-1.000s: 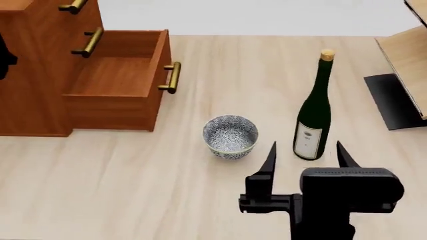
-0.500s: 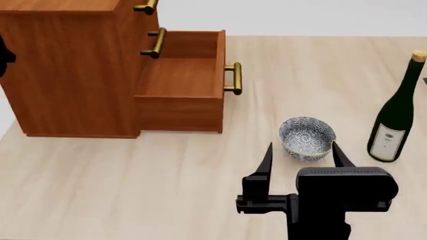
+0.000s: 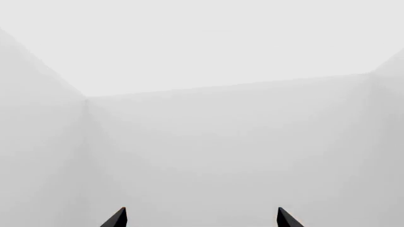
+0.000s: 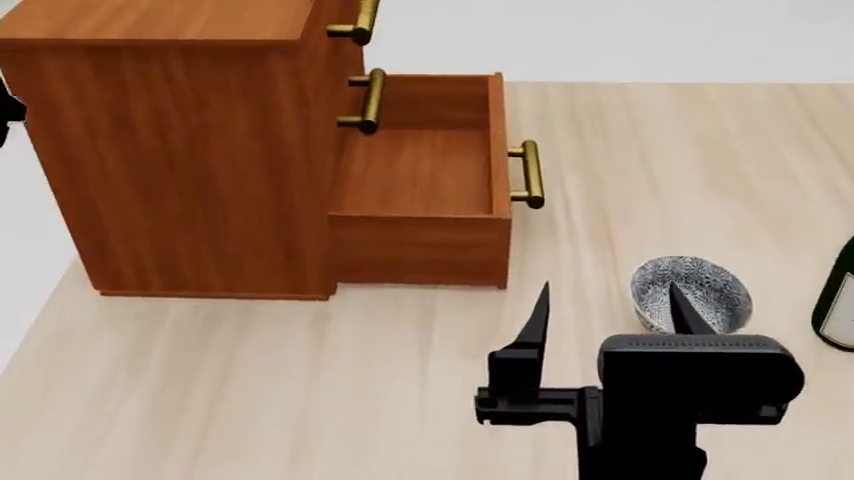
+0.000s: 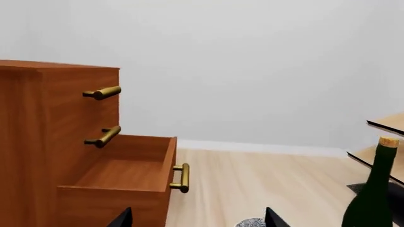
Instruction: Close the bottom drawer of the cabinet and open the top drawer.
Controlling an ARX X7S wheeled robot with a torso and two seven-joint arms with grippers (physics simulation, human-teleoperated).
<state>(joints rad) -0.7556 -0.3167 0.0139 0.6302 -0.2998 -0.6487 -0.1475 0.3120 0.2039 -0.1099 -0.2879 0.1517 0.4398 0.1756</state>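
The reddish-brown cabinet (image 4: 174,150) stands at the table's far left. Its bottom drawer (image 4: 420,170) is pulled well out, its tray bare and its brass handle (image 4: 530,173) pointing right. The top drawer (image 5: 75,99) sits flush, with its brass handle (image 4: 354,20) above the middle drawer's handle (image 4: 363,100). My right gripper (image 4: 610,300) hovers open over the table, nearer to me than the bottom drawer and to its right, touching nothing. In its wrist view the right gripper (image 5: 198,220) faces the bottom drawer's handle (image 5: 181,177). My left gripper (image 3: 200,220) is open, facing only a white wall.
A patterned bowl (image 4: 690,292) sits just behind my right fingertip. A dark green wine bottle (image 4: 837,295) stands at the right edge of the head view. A pale wooden rack (image 5: 385,124) shows far right in the right wrist view. The table's left edge runs beside the cabinet.
The head view has swung left: cabinet, bowl and bottle have slid right in the picture and the rack has left it. My right gripper keeps its place and stays open.
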